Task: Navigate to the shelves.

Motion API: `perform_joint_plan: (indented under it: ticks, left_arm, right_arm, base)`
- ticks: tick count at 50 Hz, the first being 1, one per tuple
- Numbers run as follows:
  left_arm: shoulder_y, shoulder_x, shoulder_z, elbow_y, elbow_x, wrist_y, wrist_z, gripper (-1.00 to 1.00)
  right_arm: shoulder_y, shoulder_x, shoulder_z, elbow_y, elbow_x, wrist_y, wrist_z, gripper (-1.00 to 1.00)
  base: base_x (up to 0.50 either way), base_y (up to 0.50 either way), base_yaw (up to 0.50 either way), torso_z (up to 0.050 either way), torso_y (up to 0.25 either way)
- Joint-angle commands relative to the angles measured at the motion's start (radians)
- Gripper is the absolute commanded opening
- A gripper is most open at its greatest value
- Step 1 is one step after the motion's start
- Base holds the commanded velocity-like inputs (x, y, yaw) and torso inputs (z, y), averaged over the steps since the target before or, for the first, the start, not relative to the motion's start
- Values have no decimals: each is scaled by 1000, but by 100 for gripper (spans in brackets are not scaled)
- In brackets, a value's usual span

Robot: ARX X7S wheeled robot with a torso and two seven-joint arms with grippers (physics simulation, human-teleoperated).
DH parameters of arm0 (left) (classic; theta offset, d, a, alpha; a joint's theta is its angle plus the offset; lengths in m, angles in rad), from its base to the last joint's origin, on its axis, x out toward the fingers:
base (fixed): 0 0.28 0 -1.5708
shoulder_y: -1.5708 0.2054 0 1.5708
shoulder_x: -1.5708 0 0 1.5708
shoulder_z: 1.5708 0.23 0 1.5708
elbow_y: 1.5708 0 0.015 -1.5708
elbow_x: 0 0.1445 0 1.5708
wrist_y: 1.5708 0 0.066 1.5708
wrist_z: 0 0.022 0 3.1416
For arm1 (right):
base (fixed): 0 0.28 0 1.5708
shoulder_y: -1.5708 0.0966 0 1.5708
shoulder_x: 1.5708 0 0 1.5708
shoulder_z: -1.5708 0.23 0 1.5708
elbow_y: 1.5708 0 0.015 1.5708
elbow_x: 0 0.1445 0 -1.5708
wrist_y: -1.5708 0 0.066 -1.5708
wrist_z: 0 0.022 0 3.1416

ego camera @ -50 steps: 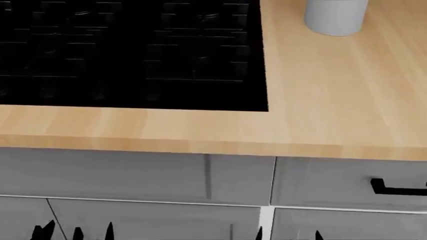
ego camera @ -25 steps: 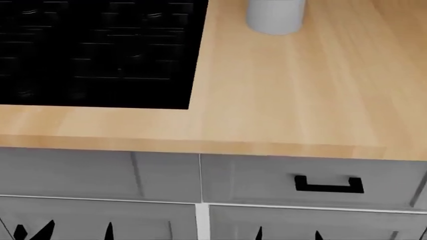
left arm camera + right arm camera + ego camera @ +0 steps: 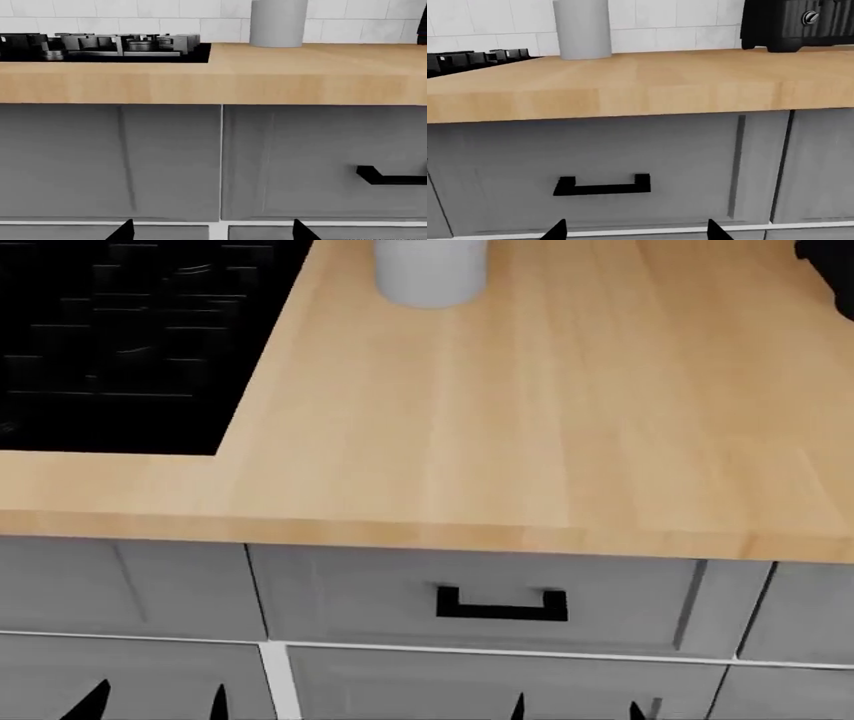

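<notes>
The black stovetop (image 3: 120, 340) has slid leftward and the grey cylindrical canister (image 3: 430, 270) with it, so I am rolling right along the pale wooden countertop (image 3: 534, 440). Shelves remain unseen. Both my grippers stand apart, empty.

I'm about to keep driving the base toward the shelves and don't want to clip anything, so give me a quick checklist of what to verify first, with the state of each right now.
1. Shelves in sight: not ok. No view shows them, only the wooden counter, cooktop and grey cabinets.
2. Grippers free of load: ok. The left gripper and right gripper show only their fingertips with nothing between them.
3. Fingertips clear of the cabinet front: cannot tell; the drawer fills the right wrist view.
4. Drawer shut: ok. Its front sits flush in line with the others.
5. Counter items undisturbed: ok. The grey canister stands upright.
6. Path sideways: cannot tell. The floor is out of view.
</notes>
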Motion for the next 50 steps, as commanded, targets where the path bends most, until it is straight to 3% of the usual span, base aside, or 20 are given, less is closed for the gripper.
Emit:
perform_joint_plan:
  ticks: [1, 50]
  left_arm:
    - [-2, -2, 5, -2, 6, -1, -3, 100]
    - [-6, -4, 14, 0, -3, -1, -11, 100]
  right_arm:
    - [1, 1, -2, -1, 3, 1, 2, 100]
    - [5, 8, -8, 3, 8, -2, 9, 100]
  base:
    - [-457, -1, 0, 0, 0]
    - [-454, -4, 0, 0, 0]
